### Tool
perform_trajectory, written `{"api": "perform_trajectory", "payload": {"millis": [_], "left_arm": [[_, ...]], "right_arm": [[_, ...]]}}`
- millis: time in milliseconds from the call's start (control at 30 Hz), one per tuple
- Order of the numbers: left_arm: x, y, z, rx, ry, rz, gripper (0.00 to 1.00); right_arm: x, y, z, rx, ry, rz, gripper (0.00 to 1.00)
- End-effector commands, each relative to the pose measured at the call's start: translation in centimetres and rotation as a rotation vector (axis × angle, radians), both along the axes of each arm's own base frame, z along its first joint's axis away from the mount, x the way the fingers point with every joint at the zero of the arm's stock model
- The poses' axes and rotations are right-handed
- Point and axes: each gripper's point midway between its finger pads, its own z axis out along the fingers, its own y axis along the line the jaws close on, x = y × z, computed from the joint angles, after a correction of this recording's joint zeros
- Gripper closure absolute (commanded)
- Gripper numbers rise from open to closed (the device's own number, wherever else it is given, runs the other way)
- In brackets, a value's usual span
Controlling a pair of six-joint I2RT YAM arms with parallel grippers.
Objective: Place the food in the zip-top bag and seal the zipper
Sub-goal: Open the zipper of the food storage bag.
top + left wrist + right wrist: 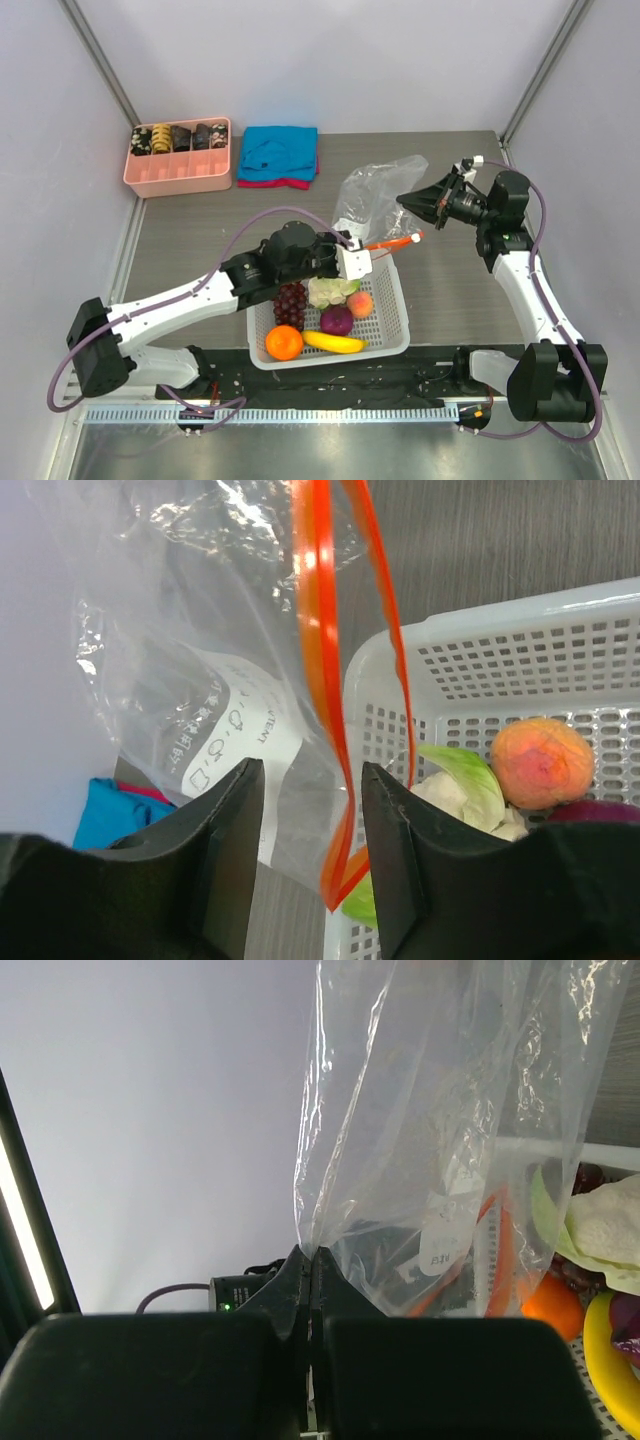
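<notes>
The clear zip-top bag (375, 200) hangs above the table behind the white mesh basket (395, 335). My right gripper (408, 200) is shut on the bag's far edge; in the right wrist view the pinch (312, 1255) holds crinkled plastic (430, 1110). My left gripper (355, 262) is open at the bag's mouth corner. In the left wrist view the orange-red zipper (320, 630) hangs between the spread jaws (310, 860), beside the white label (240, 740). The basket holds the grapes (290, 300), cauliflower (330, 290), peach (360, 303), onion (336, 320), orange (284, 342) and banana (335, 342).
A pink tray (180, 178) with dark items stands at the back left. A blue cloth (280, 152) on a red one lies next to it. White walls close in the table on both sides and at the back.
</notes>
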Motion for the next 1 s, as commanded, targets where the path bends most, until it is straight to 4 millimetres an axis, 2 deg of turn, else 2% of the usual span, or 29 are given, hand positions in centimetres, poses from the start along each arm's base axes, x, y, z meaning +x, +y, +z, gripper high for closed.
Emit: {"api": "perform_trajectory", "payload": {"millis": [0,67,100,133,167,200,233,267,300,333,367,400,433,467,500,533,567,600,633,667,733,767,867,967], "left_arm": [[1.6,-1.0,4.2,-0.128,-0.013,0.087,0.63],[2.3,-1.1,3.4,-0.122,0.049,0.151,0.72],[2.7,-1.3,4.5,-0.140,0.056,0.174,0.79],[2.7,-1.2,4.1,-0.125,0.089,0.190,0.85],[2.8,-1.4,4.3,-0.143,0.134,0.214,0.96],[3.2,-1.8,5.0,-0.162,0.158,0.233,1.00],[3.3,-1.7,4.7,-0.157,0.198,0.255,1.00],[3.4,-1.8,4.8,-0.188,0.261,0.279,1.00],[4.1,-1.8,5.6,-0.213,0.291,0.302,1.00],[4.5,-1.8,5.9,-0.230,0.323,0.317,1.00],[4.6,-1.5,5.8,-0.235,0.367,0.343,1.00],[5.5,-1.3,7.0,-0.296,0.416,0.380,1.00],[5.8,-1.3,7.0,-0.311,0.456,0.398,1.00],[6.1,-1.1,7.4,-0.335,0.492,0.419,1.00],[6.4,-1.2,8.7,-0.402,0.548,0.447,1.00],[7.4,-0.6,9.2,-0.438,0.573,0.481,1.00],[7.8,-0.4,9.7,-0.471,0.598,0.504,1.00],[8.2,-0.2,10.7,-0.520,0.626,0.531,1.00],[8.9,0.4,11.1,-0.593,0.692,0.588,1.00],[9.5,0.9,11.4,-0.643,0.716,0.647,1.00],[10.2,1.6,12.0,-0.756,0.795,0.765,1.00],[10.5,1.9,12.1,-0.793,0.815,0.805,1.00],[11.1,2.1,11.8,-0.872,0.906,0.904,1.00],[11.5,1.8,11.7,-0.919,0.974,0.952,1.00]], "right_arm": [[-1.3,0.8,1.5,-0.012,-0.075,0.043,0.99],[-1.2,0.9,1.6,-0.019,-0.088,0.043,0.99],[-1.0,0.9,1.8,-0.024,-0.100,0.041,0.99],[-0.9,0.9,1.8,-0.029,-0.109,0.043,0.99],[-0.6,0.9,1.7,-0.040,-0.121,0.041,0.99],[-0.3,0.9,2.6,-0.051,-0.155,0.039,0.99],[0.0,0.8,2.6,-0.063,-0.154,0.033,0.94],[0.4,0.7,2.8,-0.097,-0.201,0.029,0.86],[1.1,0.5,3.8,-0.116,-0.237,0.018,0.74],[1.8,-0.1,3.5,-0.138,-0.208,-0.004,0.46],[2.5,-0.5,3.6,-0.166,-0.221,-0.020,0.40],[3.6,-1.1,4.5,-0.219,-0.293,-0.032,0.33],[4.2,-1.8,3.9,-0.267,-0.261,-0.059,0.22],[5.0,-3.0,4.1,-0.320,-0.284,-0.092,0.20],[5.7,-3.9,6.1,-0.428,-0.436,-0.109,0.19],[6.0,-4.7,5.2,-0.490,-0.391,-0.126,0.14],[7.0,-6.0,5.6,-0.577,-0.423,-0.185,0.12],[7.5,-7.0,7.5,-0.669,-0.505,-0.236,0.10],[7.4,-7.9,7.8,-0.763,-0.562,-0.254,0.05],[7.9,-9.2,8.3,-0.844,-0.594,-0.315,0.04],[7.9,-10.6,9.3,-0.936,-0.655,-0.388,0.00],[7.1,-11.0,10.1,-0.972,-0.697,-0.415,0.00],[5.8,-10.3,9.7,-1.002,-0.798,-0.361,0.00],[4.7,-8.5,7.5,-0.950,-0.697,-0.264,0.01]]}}
